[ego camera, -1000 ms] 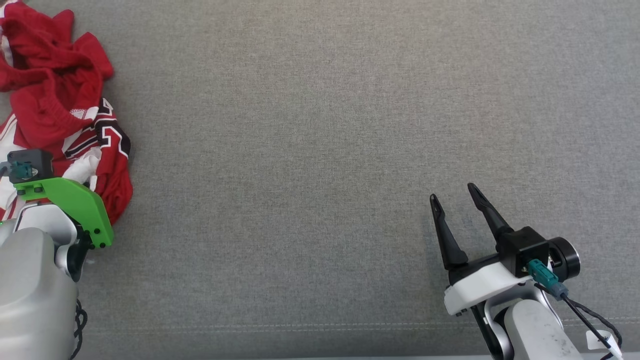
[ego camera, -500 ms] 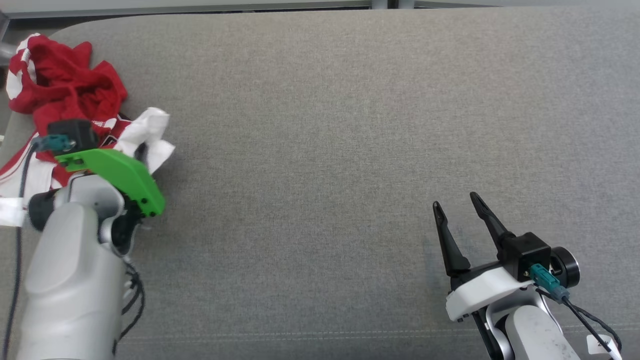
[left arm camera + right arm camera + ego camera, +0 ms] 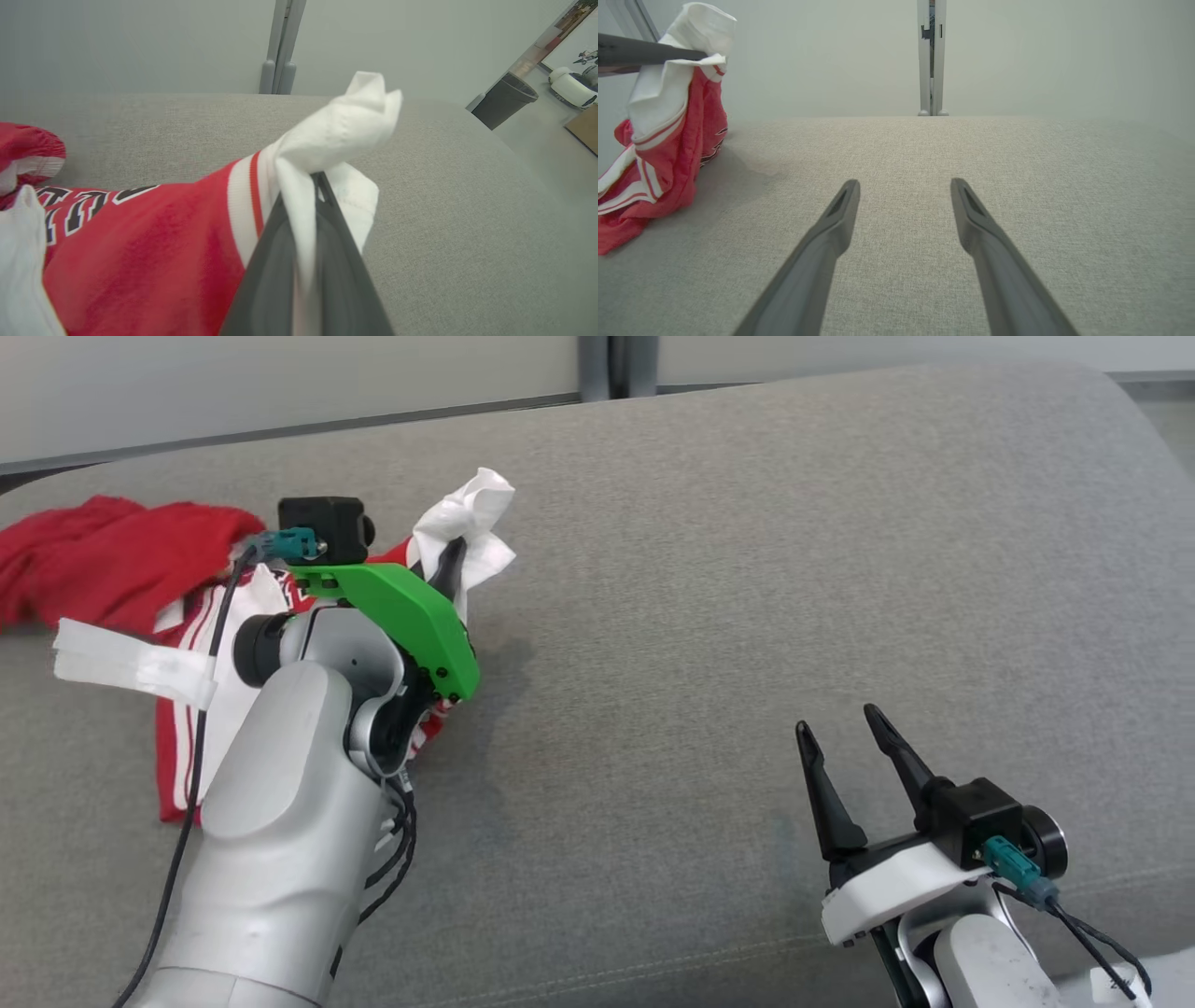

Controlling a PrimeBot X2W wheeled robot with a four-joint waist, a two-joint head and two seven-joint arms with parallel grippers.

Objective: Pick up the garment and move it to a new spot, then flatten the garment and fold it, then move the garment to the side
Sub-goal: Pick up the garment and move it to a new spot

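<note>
**Item 1. Garment** [image 3: 103, 551]: red jersey with white trim and black lettering. It lies bunched at ten o'clock of the head view on the grey cushion [image 3: 747, 569]. One white-edged corner is lifted clear of the surface, and the bulk trails on the cushion toward nine o'clock.

**Item 2. Left gripper** [image 3: 319, 179]: fingers pressed together on the white hem. In the left wrist view a tuft of cloth stands beyond the tips at twelve o'clock.

**Item 3. Right gripper** [image 3: 838, 721]: at four o'clock of the head view, fingers spread, holding nothing, well apart from the garment.

**Step, as judged:** carrying the garment to a new spot. Flattening and folding are not yet done.

**Hazards, as judged:**
- The hold is on a thin edge close to the fingertips, so the weight of the dragging cloth could pull the hem free.
- The trailing bulk may catch on the textured cushion and roll tighter, leaving more to smooth out.
- A one-handed carry may deliver the garment twisted.
</note>
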